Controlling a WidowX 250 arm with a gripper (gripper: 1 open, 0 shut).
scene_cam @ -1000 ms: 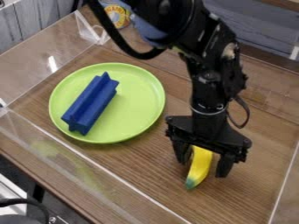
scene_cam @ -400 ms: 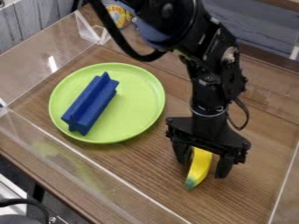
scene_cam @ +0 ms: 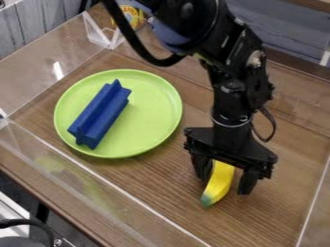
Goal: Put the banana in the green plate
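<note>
The hand point(scene_cam: 233, 178) is open — its fingers stand apart on either side of the banana point(scene_cam: 219, 181), which lies on the wooden tabletop point(scene_cam: 142, 193), outside the green plate point(scene_cam: 152, 93) and well to the near right of it in the view. Compared with the earlier frames, little differs: the hand and banana are in almost the same place, the banana's dark greenish tip still pointing toward the near edge. The blue ridged block point(scene_cam: 99, 115) rests in the plate — unchanged, at its left side.
</note>
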